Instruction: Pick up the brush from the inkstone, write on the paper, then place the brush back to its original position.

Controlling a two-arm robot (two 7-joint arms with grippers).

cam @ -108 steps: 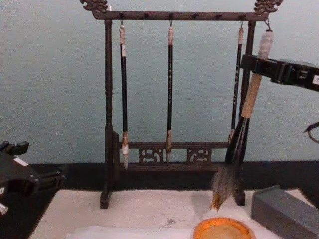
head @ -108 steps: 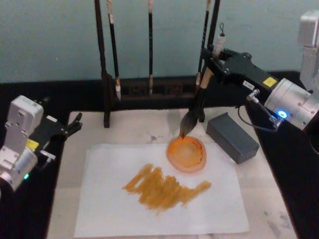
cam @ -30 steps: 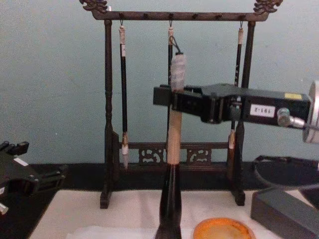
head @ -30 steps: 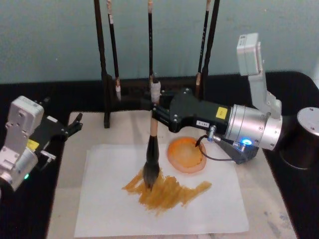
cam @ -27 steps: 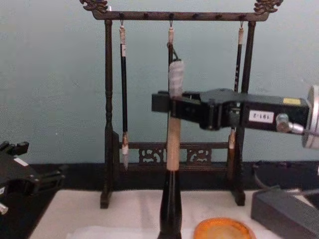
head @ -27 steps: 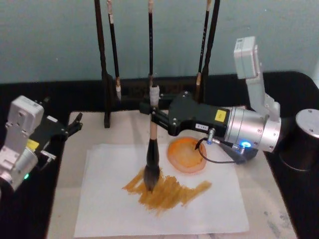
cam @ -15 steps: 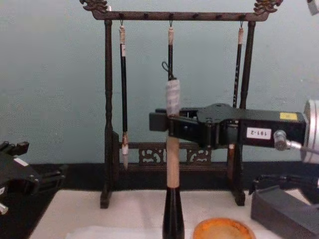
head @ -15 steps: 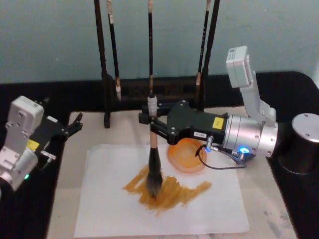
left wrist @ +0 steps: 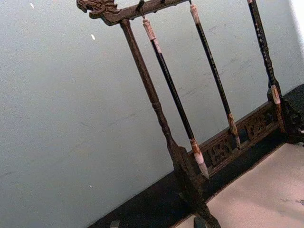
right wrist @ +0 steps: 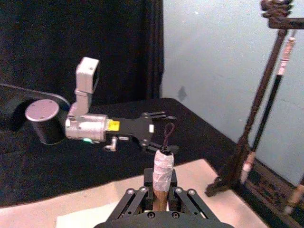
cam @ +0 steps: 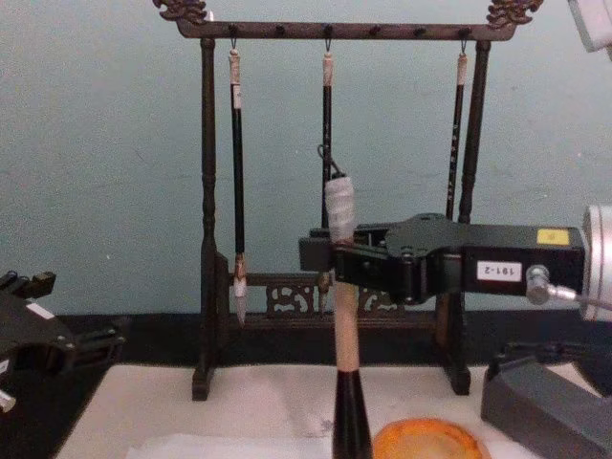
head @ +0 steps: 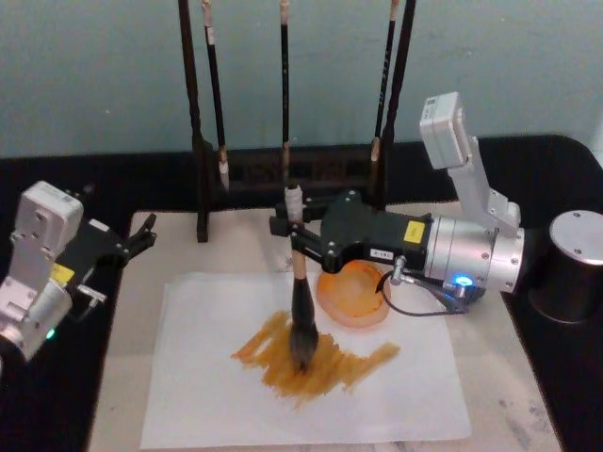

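Note:
The brush [head: 302,315] stands nearly upright, its bristles pressed onto orange strokes [head: 320,363] on the white paper [head: 207,395]. My right gripper [head: 294,235] reaches in from the right and is shut on the tan handle just below the white-wrapped end. From the chest, the brush [cam: 342,325] shows in the same right gripper [cam: 335,260]. The right wrist view looks down on the brush's wrapped end [right wrist: 163,166], held between the fingers [right wrist: 133,197]. The round orange inkstone [head: 353,294] lies just right of the brush. My left gripper [head: 141,235] rests open at the table's left edge.
A dark wooden rack [head: 200,141] with three thin hanging brushes stands behind the paper. A grey block [cam: 545,402] sits at the right under my right arm. A grey cylinder [head: 575,250] stands far right. The beige felt mat [head: 499,395] lies under the paper.
From above the inkstone 3.6 s ago, the brush went to the paper. Over the last second it slid rightward across the orange strokes. The left arm stayed still.

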